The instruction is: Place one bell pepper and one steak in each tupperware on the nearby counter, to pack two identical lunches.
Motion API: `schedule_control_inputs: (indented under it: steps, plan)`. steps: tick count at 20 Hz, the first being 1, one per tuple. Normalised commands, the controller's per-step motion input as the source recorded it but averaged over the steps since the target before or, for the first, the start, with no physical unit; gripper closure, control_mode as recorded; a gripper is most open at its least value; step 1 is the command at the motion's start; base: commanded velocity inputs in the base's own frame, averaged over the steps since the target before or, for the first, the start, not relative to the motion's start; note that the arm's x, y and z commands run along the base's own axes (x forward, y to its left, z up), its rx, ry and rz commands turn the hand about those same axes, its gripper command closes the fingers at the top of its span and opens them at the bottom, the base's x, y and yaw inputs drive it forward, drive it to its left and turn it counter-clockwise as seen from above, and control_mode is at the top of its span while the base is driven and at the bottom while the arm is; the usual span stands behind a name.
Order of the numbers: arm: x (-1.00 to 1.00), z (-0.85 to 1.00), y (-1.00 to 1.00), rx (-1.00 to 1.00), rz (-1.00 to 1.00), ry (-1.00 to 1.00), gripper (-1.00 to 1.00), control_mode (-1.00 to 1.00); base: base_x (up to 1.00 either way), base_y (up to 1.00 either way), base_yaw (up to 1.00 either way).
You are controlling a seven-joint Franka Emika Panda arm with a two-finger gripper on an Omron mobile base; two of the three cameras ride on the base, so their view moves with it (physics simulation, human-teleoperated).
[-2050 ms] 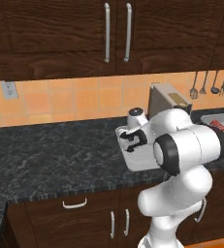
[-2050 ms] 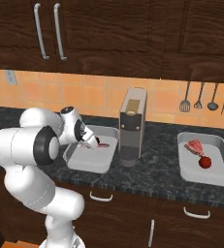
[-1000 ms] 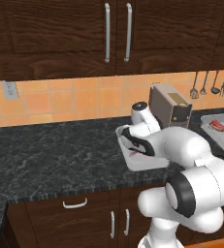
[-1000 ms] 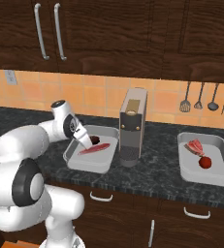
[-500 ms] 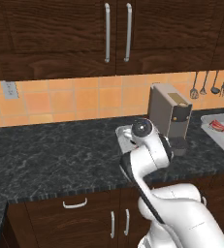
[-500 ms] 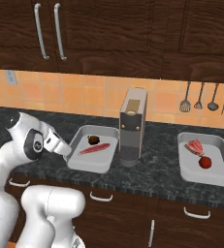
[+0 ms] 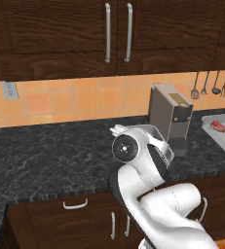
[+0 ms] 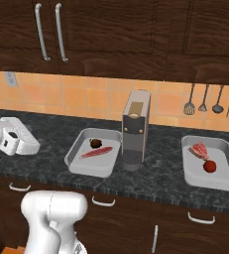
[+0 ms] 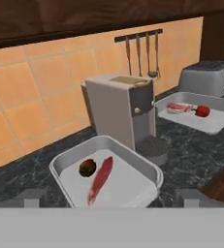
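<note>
Packing looks done: each tupperware [image 8: 86,166] holds steak [image 8: 97,152] and pepper [image 8: 96,143]. Gripper [image 9: 111,196] gapes, empty; best withdrawn clear of rims.

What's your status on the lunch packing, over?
Hand open, empty, clear of the near tupperware. Near one holds a steak plus a dark round item. Far tupperware holds steak and bell pepper. Coffee machine stands between them.

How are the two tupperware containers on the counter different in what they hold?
The near tupperware holds a dark roundish item and a slim steak. The far tupperware holds a bright red bell pepper and a streaked steak. Both are shallow, pale grey, flanking the coffee machine.
</note>
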Motion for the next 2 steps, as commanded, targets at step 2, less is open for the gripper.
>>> schedule_control_inputs:
  steps: [2]
  plan:
    - [-0.36,0.0,0.0,0.0,0.07,-0.1,-1.0,-1.0,0.0,0.0,0.0]
